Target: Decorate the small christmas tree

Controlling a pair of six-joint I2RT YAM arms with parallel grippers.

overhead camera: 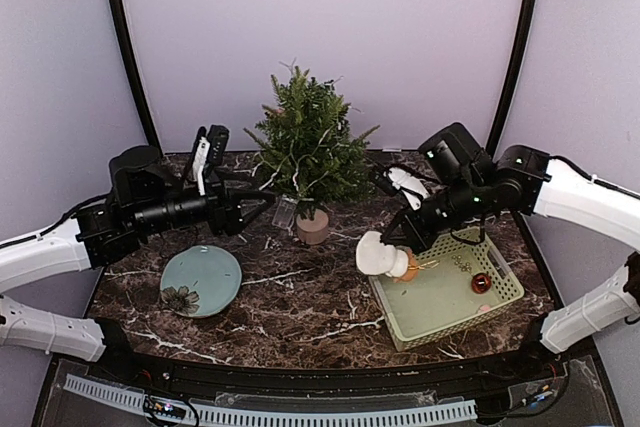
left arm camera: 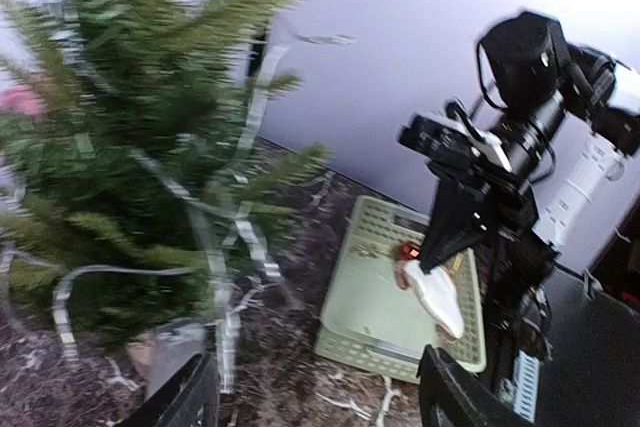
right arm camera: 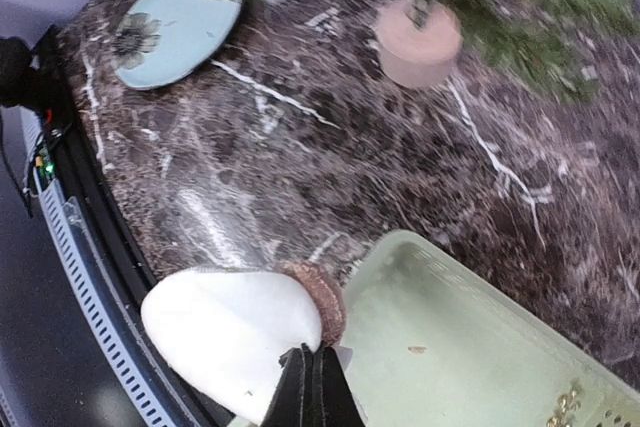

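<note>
The small christmas tree [overhead camera: 308,142] stands in its beige-pink pot [overhead camera: 313,226] at the back middle of the table, with silver ribbon strands in its branches. It fills the left of the left wrist view [left arm camera: 130,147]; its pot shows in the right wrist view [right arm camera: 417,39]. My right gripper [overhead camera: 407,238] is shut on a white stocking ornament with a brown cuff [overhead camera: 380,256], held just above the left edge of the green basket [overhead camera: 500,299]. It also shows in the right wrist view [right arm camera: 235,332]. My left gripper [overhead camera: 262,209] is open and empty, left of the tree's pot.
A pale blue plate with a flower [overhead camera: 201,280] lies front left. The green basket holds a red ornament [overhead camera: 481,283] and small gold pieces [overhead camera: 462,264]. The table's front edge runs just below the plate and basket.
</note>
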